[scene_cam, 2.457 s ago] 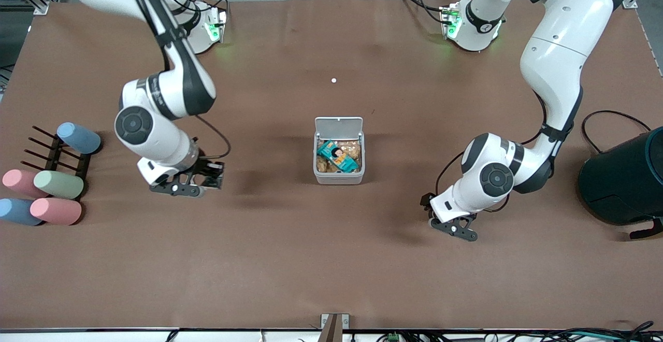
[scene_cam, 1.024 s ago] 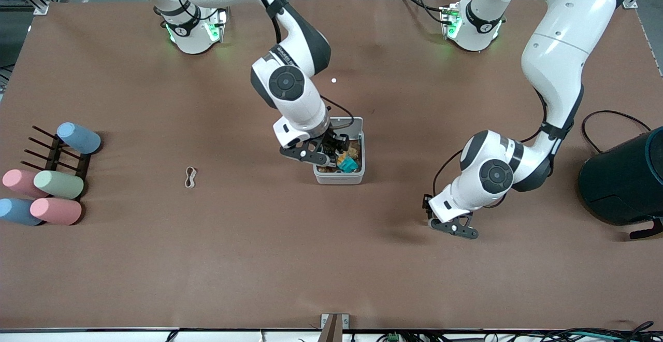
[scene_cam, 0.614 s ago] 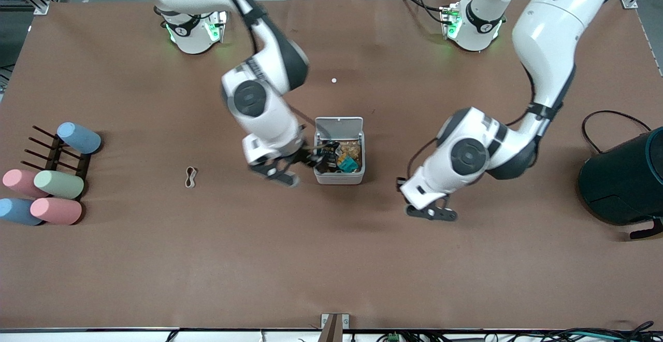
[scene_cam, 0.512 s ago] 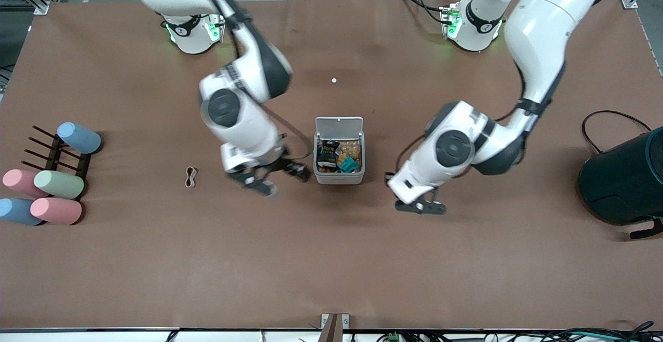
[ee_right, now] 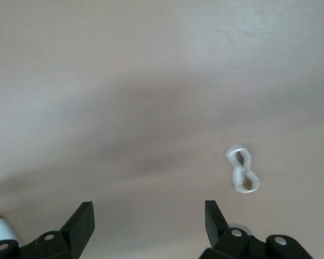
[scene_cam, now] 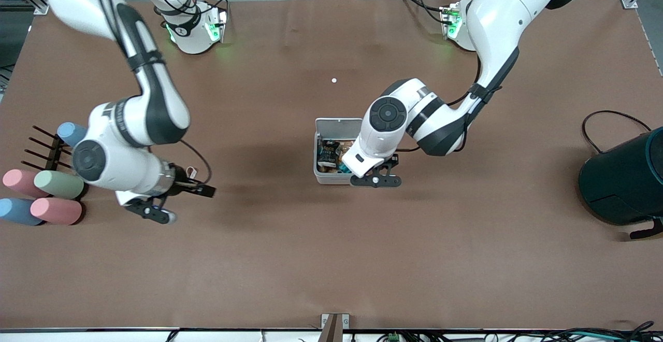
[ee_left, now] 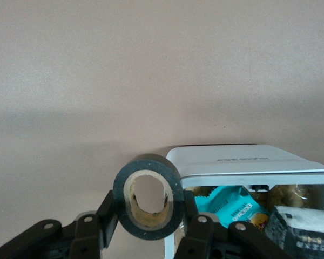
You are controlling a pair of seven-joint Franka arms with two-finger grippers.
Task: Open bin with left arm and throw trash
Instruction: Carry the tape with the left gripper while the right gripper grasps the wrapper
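A: So, where is the trash?

B: The left gripper [ee_left: 147, 237] clamps the black tape roll [ee_left: 147, 196] over the open bin [scene_cam: 323, 175]; a black packet [scene_cam: 327, 152] lies inside.

A: The right gripper [ee_right: 148, 224]?

B: Spread wide, empty, above a rubber band [ee_right: 242, 170].

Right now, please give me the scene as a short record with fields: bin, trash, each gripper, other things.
bin: bin near the table's middle, lid open
in bin: black snack packet, teal packet, other wrappers
left gripper: left gripper at the bin's edge, shut on the tape roll
right gripper: right gripper open, holding nothing, over bare table near the pastel cylinders
loose item: white twisted band on the table by the right gripper
other: dark teal cylinder at the left arm's end
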